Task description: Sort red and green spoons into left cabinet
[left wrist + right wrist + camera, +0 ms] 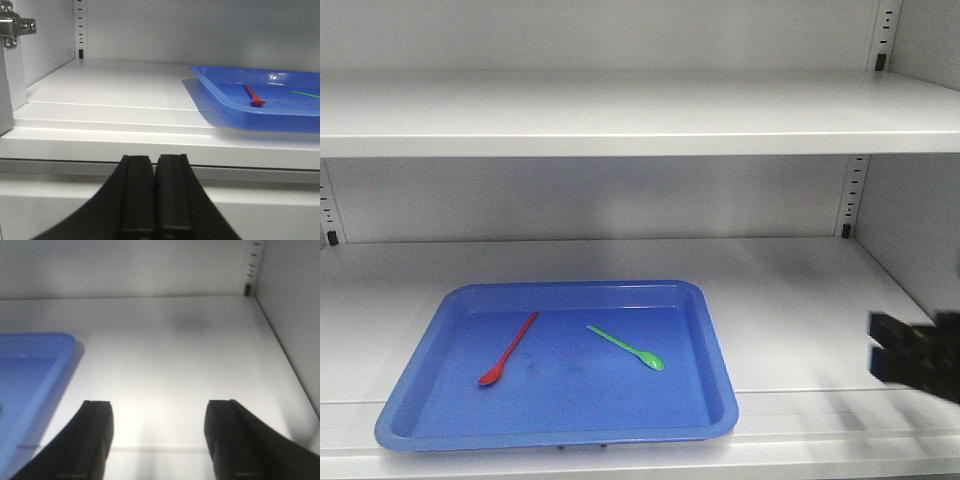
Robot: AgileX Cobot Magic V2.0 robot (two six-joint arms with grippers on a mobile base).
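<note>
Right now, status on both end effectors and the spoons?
Left end effector shut, empty. Right end effector open, empty. Red spoon and green spoon apart in blue tray. Nothing obstructing.

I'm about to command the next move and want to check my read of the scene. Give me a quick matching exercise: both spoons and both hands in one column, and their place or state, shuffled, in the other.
Column one:
1. red spoon
2. green spoon
3. left hand
4. right hand

Column two:
A. shut, empty, in front of the shelf edge
B. lying in the right half of the blue tray
C. open, empty, over bare shelf right of the tray
D. lying in the left half of the blue tray

Pairs: 1-D, 2-B, 3-A, 4-C
</note>
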